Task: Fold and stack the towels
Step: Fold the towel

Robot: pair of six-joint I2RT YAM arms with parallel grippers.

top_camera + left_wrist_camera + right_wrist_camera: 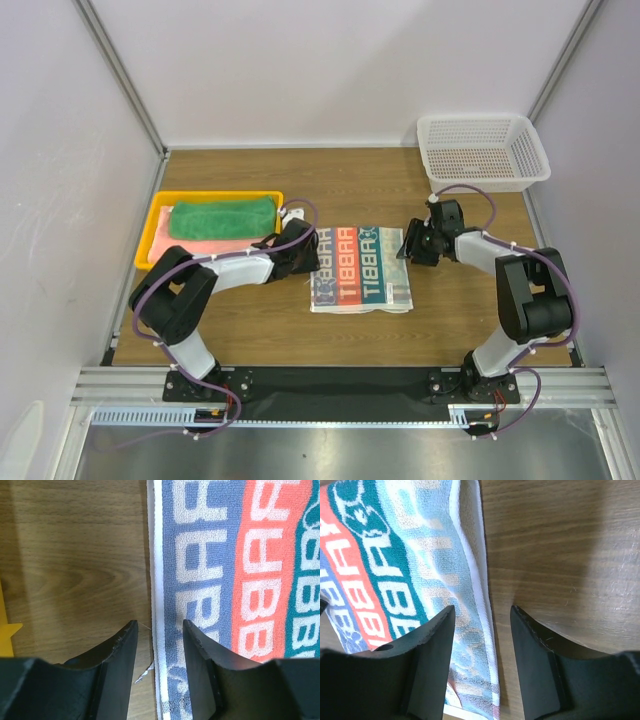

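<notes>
At ctr: patt. towel (360, 268), stripes near-far

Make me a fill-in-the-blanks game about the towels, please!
The green cloth towel lies on the salmon-pink cloth towel inside the ____ plastic tray.
The white-and-teal patterned cloth towel lies flat on the wooden ____.
The white mesh basket stands on the robot's ____ side.
Missing words: yellow, table, right.

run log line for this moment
patterned towel: flat | left pincer: open, astride left edge | right pincer: open, astride right edge | green towel on pink towel in tray
</notes>
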